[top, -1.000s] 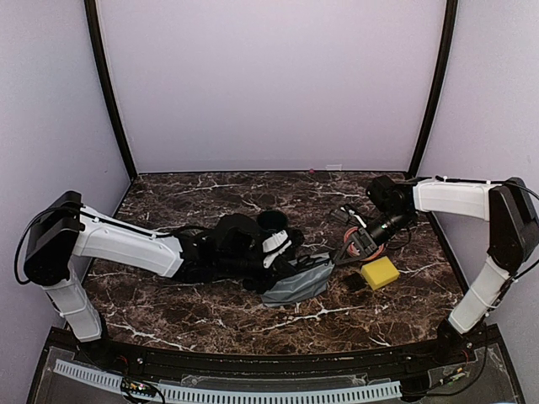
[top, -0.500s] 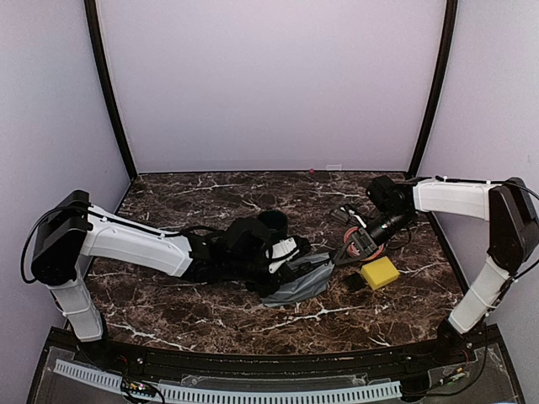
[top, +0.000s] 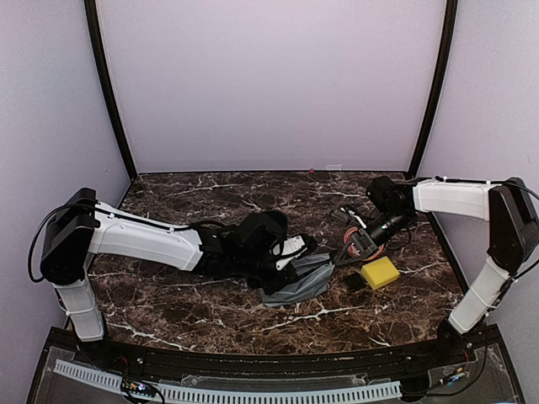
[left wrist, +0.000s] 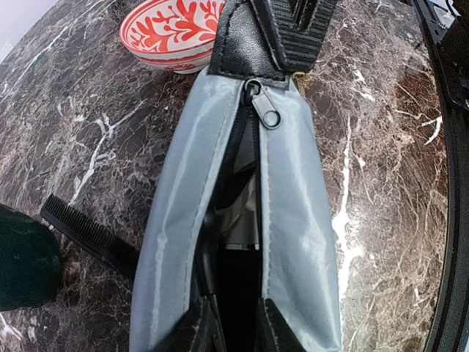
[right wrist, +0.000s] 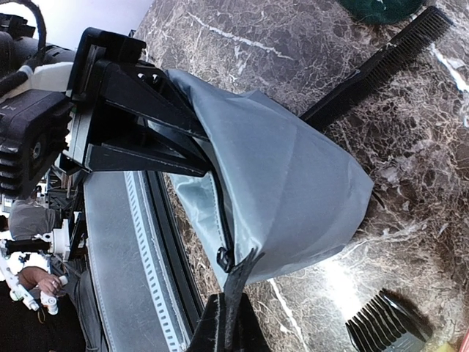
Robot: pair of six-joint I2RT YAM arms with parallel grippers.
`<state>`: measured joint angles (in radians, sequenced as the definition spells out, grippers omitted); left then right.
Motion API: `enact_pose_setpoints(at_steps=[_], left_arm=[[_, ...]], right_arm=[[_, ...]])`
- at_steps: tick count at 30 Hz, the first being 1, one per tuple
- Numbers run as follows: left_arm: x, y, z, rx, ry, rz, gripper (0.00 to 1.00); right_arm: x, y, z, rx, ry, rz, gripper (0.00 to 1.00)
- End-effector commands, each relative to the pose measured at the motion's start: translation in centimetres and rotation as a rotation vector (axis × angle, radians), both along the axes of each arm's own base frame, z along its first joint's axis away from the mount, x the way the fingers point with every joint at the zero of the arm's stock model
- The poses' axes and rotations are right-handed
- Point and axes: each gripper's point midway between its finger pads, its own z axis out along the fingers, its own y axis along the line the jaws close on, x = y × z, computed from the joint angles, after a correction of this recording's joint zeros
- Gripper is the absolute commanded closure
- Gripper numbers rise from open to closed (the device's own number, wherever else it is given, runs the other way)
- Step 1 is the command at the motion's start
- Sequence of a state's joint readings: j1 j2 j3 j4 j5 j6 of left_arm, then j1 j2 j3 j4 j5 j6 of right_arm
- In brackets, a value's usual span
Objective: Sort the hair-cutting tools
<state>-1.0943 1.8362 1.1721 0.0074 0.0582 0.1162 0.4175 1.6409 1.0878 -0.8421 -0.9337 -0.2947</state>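
A grey zip pouch point(top: 299, 282) lies mid-table with its zipper open; it also shows in the left wrist view point(left wrist: 293, 220) and the right wrist view point(right wrist: 286, 191). My right gripper point(right wrist: 226, 323) is shut on the pouch's black end tab point(left wrist: 249, 44). My left gripper point(left wrist: 238, 330) is in the pouch's mouth, jaws a narrow gap apart on a dark tool with a silver far end point(left wrist: 245, 220), apparently the clipper. The black comb point(left wrist: 88, 235) lies half under the pouch. No scissors are clearly visible.
The red-and-white plate point(left wrist: 172, 33) sits just past the pouch, under my right gripper point(top: 352, 246). The dark green cup point(left wrist: 26, 257) stands left of the comb. A yellow sponge point(top: 379, 272) and a black toothed piece point(right wrist: 388, 326) lie right of the pouch.
My left gripper has opened a little at the pouch's mouth. The right arm and the pouch's tab have not moved.
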Motion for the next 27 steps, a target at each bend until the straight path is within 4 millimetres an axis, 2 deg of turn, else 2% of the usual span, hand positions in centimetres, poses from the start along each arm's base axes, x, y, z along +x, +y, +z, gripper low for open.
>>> enact_pose_setpoints(at_steps=[1,4,6,9,10,14,15,20,21,23,27], left_arm=[[-0.5,-0.4,3.5,-0.054,-0.022,0.000,0.78],[-0.5,-0.4,5.0,-0.092,-0.038,0.007,0.78],[-0.5,-0.6,6.5,-0.129,-0.050,0.015,0.78],[0.0,-0.3,9.5,-0.193,-0.088,0.051,0.76],[0.2,-0.1,10.5,-0.211,-0.105,0.069,0.75],[1.7,1.9,14.1,-0.256,-0.201,0.174,0.66],[2.0,2.5,14.8,-0.266,-0.227,0.198,0.61],[4.0,6.2,17.6,-0.310,-0.339,0.374,0.22],[4.3,6.8,18.2,-0.318,-0.350,0.386,0.17],[5.1,7.7,18.3,-0.307,-0.337,0.388,0.14],[6.9,9.6,17.2,-0.303,-0.203,0.391,0.14]], right_arm=[[0.2,-0.1,0.7,0.021,-0.031,-0.002,1.00],[0.2,-0.2,0.6,0.015,-0.033,-0.001,1.00],[0.2,-0.3,0.6,0.006,-0.044,0.002,0.97],[0.4,-1.0,0.6,-0.030,-0.088,0.012,0.83],[0.6,-1.3,1.4,-0.034,-0.132,0.010,0.78],[1.7,-2.9,2.4,-0.095,-0.240,-0.004,0.63],[1.6,-3.3,2.5,-0.115,-0.267,0.011,0.61],[1.3,-5.5,1.6,-0.233,-0.417,0.104,0.51],[1.4,-6.0,1.4,-0.258,-0.453,0.120,0.48],[1.6,-6.8,1.1,-0.292,-0.553,0.178,0.44],[1.0,-7.9,0.1,-0.388,-0.728,0.373,0.40]])
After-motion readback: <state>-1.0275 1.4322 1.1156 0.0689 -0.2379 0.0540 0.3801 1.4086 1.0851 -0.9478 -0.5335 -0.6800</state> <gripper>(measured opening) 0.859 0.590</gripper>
